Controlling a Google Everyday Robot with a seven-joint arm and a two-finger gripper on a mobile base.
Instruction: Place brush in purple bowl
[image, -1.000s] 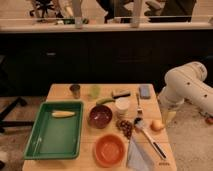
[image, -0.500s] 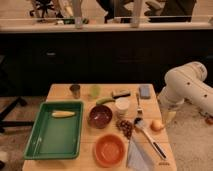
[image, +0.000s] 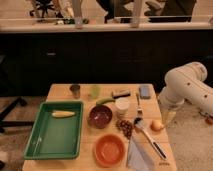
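Note:
The brush (image: 148, 136) lies on the table's front right, its pale head toward the middle and its thin handle running to a black end at the front right corner. Left of it, the purple bowl (image: 100, 116) sits empty near the table's centre. My white arm (image: 186, 86) reaches in from the right. Its gripper (image: 168, 117) hangs open and empty beside the table's right edge, just right of the brush and apart from it.
An orange bowl (image: 109, 149) sits in front of the purple one. A green tray (image: 40, 145) with a corn cob (image: 64, 114) fills the left. A white cup (image: 121, 105), fork (image: 138, 102), dark block (image: 120, 93), grapes (image: 124, 128), an orange fruit (image: 157, 125) and a napkin (image: 138, 154) crowd the right.

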